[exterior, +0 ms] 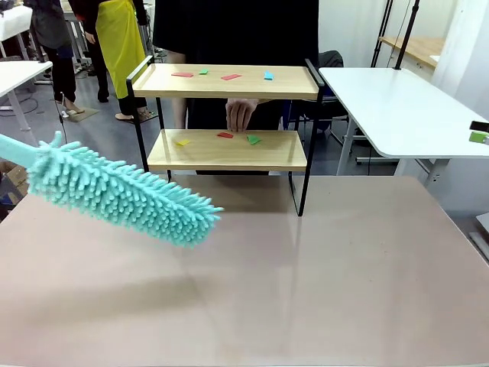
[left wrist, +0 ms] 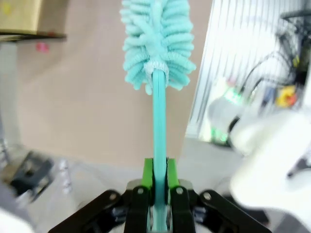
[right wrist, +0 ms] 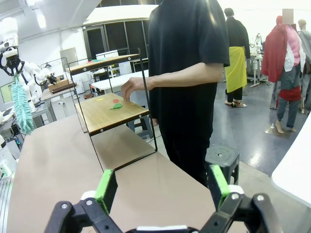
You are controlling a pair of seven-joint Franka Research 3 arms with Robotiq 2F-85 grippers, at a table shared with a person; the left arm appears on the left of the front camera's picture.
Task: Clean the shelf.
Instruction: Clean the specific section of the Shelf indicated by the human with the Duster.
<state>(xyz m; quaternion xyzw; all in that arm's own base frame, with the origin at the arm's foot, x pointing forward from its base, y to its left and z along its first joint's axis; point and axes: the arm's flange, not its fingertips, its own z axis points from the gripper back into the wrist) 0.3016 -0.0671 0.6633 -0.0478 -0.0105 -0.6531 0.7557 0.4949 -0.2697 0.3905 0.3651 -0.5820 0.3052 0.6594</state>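
Left tool [left wrist: 156,180]: clamped on teal duster [exterior: 122,195] handle.
Right tool [right wrist: 162,175]: spread wide, holding nothing.
Obstruction: person's hand [exterior: 241,115] between shelf [exterior: 221,93] boards, near scraps [exterior: 225,135].
Room: worktop [exterior: 321,267] before shelf.

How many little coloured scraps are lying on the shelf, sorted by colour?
Red scraps: 3
Green scraps: 2
Blue scrap: 1
Yellow scrap: 1
Total on the shelf: 7
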